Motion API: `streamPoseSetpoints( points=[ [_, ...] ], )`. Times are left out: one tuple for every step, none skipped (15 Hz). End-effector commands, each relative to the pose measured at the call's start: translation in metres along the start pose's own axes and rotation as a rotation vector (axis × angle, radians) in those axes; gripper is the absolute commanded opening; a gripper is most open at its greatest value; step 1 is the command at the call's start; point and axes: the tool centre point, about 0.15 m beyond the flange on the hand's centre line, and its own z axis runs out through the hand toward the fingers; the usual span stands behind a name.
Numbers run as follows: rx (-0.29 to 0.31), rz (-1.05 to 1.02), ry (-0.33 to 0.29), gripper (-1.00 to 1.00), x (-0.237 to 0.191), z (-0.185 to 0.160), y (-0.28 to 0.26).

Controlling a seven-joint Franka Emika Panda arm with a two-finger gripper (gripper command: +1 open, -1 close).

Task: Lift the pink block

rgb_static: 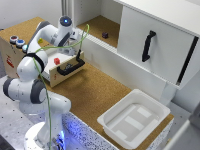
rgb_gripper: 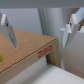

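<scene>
In the wrist view my gripper (rgb_gripper: 38, 46) is open and empty, with one finger (rgb_gripper: 8, 31) on each side of the picture. Between them lie a cork-topped box (rgb_gripper: 25, 52) with red print and a white cabinet wall behind it. No pink block shows in that view. In the exterior view the arm's wrist (rgb_static: 64, 22) is raised at the back left, above a wooden box with a black handle (rgb_static: 70, 67). A small red-pink spot (rgb_static: 56, 61) shows on that box. It is too small to tell whether it is the block.
A small dark purplish object (rgb_static: 105, 35) lies on the cork shelf inside the open white cabinet. The cabinet door (rgb_static: 155, 42) with a black handle stands open. A white tray (rgb_static: 112, 122) sits at the front right. A cardboard box with buttons (rgb_static: 12, 47) stands at the left.
</scene>
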Motion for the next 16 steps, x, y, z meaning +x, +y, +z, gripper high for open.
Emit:
streamPoseSetpoints(
  points=[
    [0.042,-0.266,-0.279,1.00,0.014,0.027,-0.038],
    [0.042,-0.343,-0.308,1.00,0.005,0.033,-0.047],
    [0.056,-0.392,-0.328,1.00,-0.004,0.039,-0.052],
    [0.072,-0.442,-0.351,1.00,-0.016,0.046,-0.056],
    [0.096,-0.494,-0.366,1.00,-0.027,0.054,-0.059],
    [0.106,-0.532,-0.381,1.00,-0.035,0.060,-0.060],
    [0.116,-0.564,-0.406,1.00,-0.045,0.070,-0.059],
    [0.118,-0.580,-0.429,1.00,-0.051,0.078,-0.057],
    [0.112,-0.594,-0.449,1.00,-0.055,0.085,-0.054],
    [0.088,-0.607,-0.460,1.00,-0.057,0.090,-0.051],
    [0.089,-0.605,-0.472,1.00,-0.057,0.097,-0.047],
    [0.048,-0.610,-0.493,1.00,-0.055,0.104,-0.042],
    [0.043,-0.592,-0.499,1.00,-0.053,0.110,-0.036],
    [0.049,-0.591,-0.516,1.00,-0.051,0.120,-0.030],
    [0.053,-0.595,-0.533,1.00,-0.050,0.130,-0.027],
    [0.064,-0.599,-0.545,1.00,-0.050,0.139,-0.027]
  ],
)
